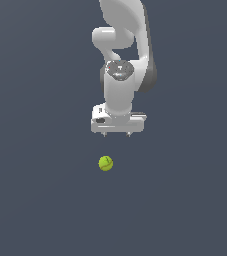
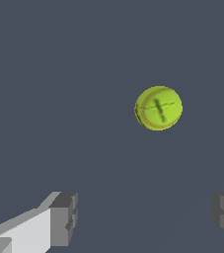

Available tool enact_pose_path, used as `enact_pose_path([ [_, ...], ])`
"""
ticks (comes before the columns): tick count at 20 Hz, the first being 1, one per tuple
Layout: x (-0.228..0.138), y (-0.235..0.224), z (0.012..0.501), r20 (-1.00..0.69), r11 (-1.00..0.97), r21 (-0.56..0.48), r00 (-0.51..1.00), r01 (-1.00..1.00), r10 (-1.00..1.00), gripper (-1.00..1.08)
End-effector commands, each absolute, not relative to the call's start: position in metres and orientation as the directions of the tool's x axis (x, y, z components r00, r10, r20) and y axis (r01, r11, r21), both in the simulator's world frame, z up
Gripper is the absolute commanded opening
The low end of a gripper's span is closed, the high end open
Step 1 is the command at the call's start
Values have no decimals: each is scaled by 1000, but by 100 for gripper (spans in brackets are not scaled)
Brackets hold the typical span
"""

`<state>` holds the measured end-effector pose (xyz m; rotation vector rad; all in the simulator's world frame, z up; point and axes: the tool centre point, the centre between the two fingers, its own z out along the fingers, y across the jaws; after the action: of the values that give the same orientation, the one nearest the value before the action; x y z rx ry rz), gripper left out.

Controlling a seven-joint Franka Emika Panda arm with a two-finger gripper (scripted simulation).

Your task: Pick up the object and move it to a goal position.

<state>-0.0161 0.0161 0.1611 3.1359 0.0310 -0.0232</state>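
The object, a small yellow-green ball (image 1: 105,163) with a thin dark seam, rests on the flat grey-blue floor. In the wrist view the ball (image 2: 158,108) lies ahead of the fingers, apart from them. My gripper (image 1: 117,135) hangs above and behind the ball, slightly toward the exterior view's right, pointing down. Its two fingers (image 2: 64,217) stand wide apart with nothing between them, so the gripper (image 2: 145,215) is open. Only the short fingertips show under the white hand in the exterior view.
The white arm (image 1: 122,55) rises behind the gripper toward the top of the exterior view. The grey-blue floor (image 1: 40,190) stretches around the ball on every side, with no other object in sight.
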Motion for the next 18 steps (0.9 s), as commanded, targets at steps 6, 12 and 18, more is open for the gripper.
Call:
enact_pose_path([
  [6,-14,21,164,-6,-999,2,999,40,40,100],
  [12,-11,32,171,12,-997,-4,997,77,76,100],
  [18,-10,31,170,12,-997,-4,997,81,81,100],
])
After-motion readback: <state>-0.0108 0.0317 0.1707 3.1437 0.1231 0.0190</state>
